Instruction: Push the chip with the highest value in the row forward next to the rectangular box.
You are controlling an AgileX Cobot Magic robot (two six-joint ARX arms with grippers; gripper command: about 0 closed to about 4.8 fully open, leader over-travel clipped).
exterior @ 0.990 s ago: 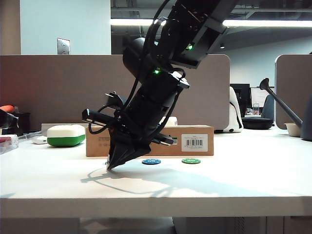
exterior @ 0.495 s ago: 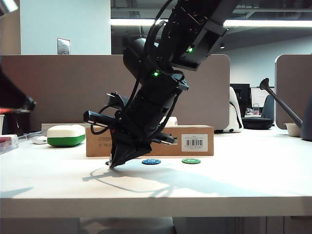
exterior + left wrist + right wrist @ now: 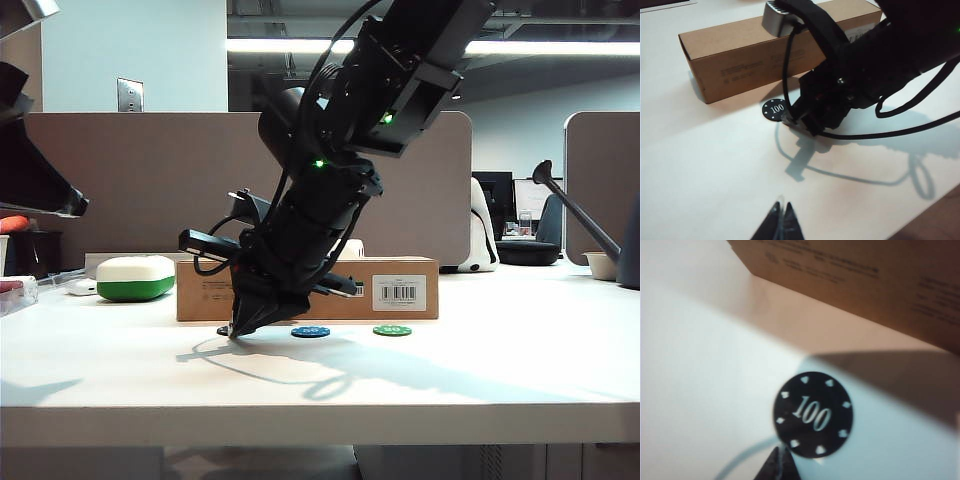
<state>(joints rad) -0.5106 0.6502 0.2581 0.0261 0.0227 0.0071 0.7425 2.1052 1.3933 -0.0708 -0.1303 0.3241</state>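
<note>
The black chip [image 3: 813,414] with a white "100" lies flat on the white table, a short gap from the rectangular box [image 3: 865,280]. It also shows in the left wrist view, chip [image 3: 775,108] before the brown box [image 3: 750,55]. My right gripper [image 3: 780,454] is shut, its tips down at the chip's edge on the side away from the box. In the exterior view this gripper [image 3: 237,334] reaches across to the left of the blue chip [image 3: 311,332] and green chip [image 3: 392,330], in front of the box [image 3: 400,290]. My left gripper [image 3: 781,207] is shut and empty, hovering above bare table.
A white-and-green rounded case [image 3: 136,278] sits left of the box. A dark watering can [image 3: 580,215] and a pale bowl [image 3: 600,265] stand at the far right. The left arm [image 3: 30,180] hangs high at the left edge.
My right gripper has slid toward the box, and the black chip now peeks out at its tip. The left arm has come into view high at the left edge.
</note>
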